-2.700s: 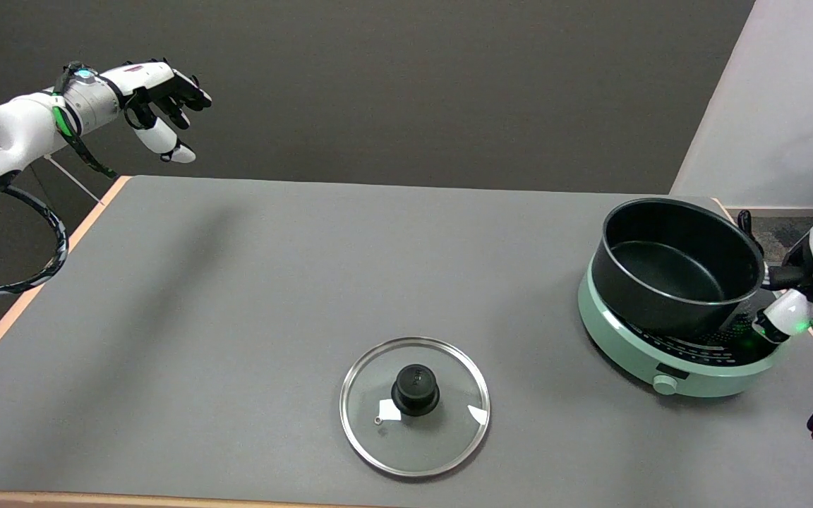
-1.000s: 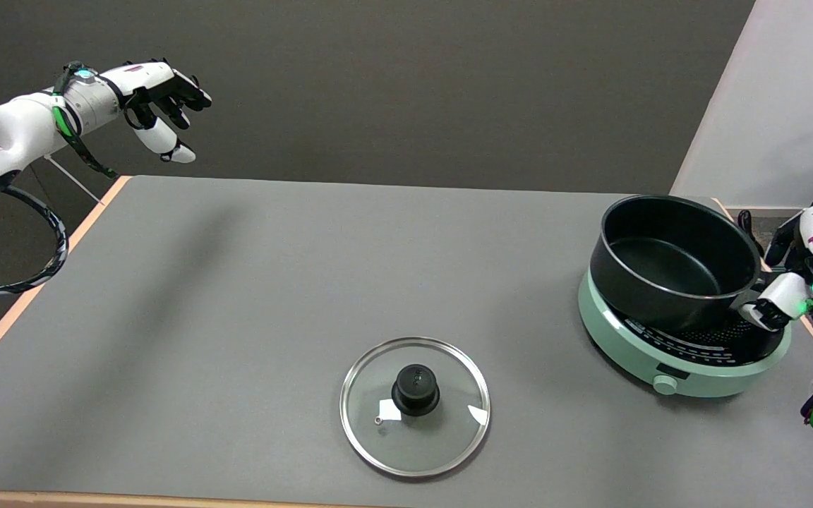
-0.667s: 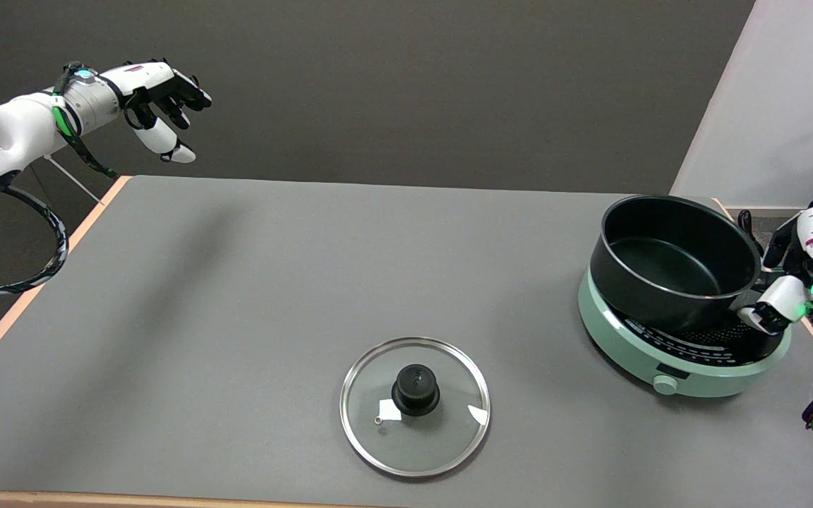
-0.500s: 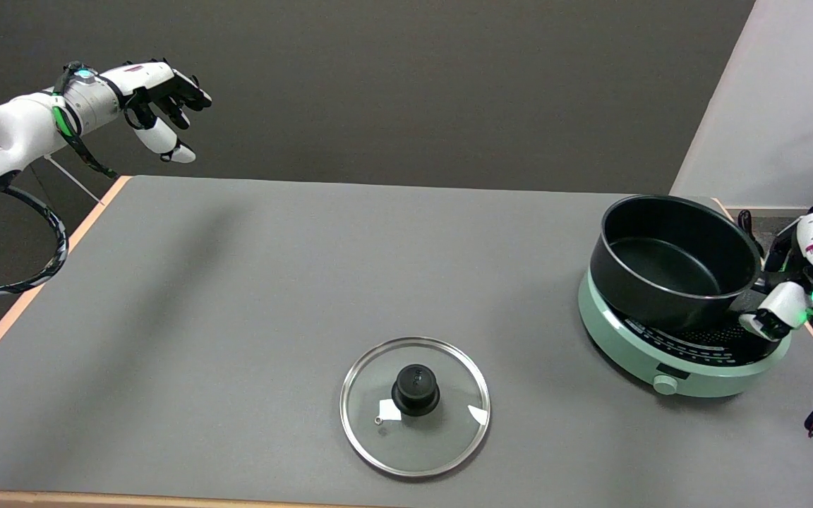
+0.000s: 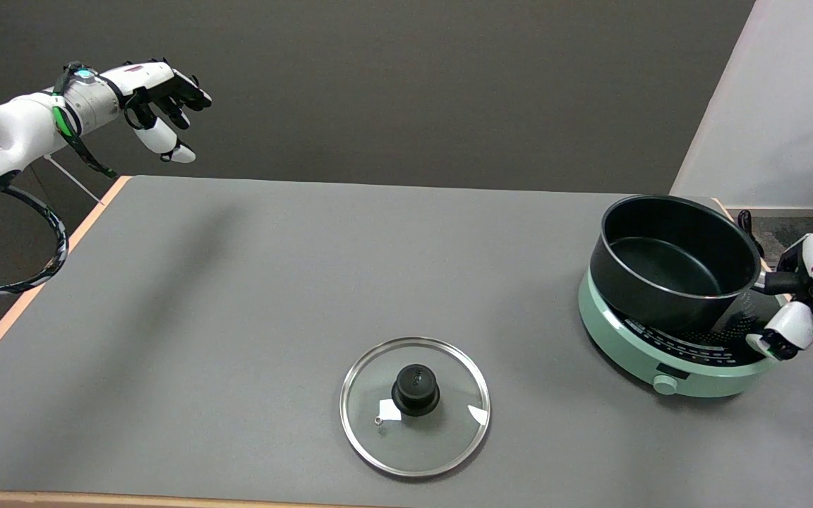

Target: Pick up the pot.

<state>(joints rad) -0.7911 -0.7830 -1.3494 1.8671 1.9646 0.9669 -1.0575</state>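
Black pot (image 5: 667, 264) tilts on cooker (image 5: 632, 346); right hand (image 5: 798, 300) is at its handle, fingers opening.

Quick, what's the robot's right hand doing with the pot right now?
Right hand: at the pot's side handle; whether it grips cannot be told.

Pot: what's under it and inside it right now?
Under the black pot is the green cooker, whose dark top plate shows on the near side; the rest is covered by the pot. Inside, only the bare dark bottom shows; the near wall hides a strip of it.
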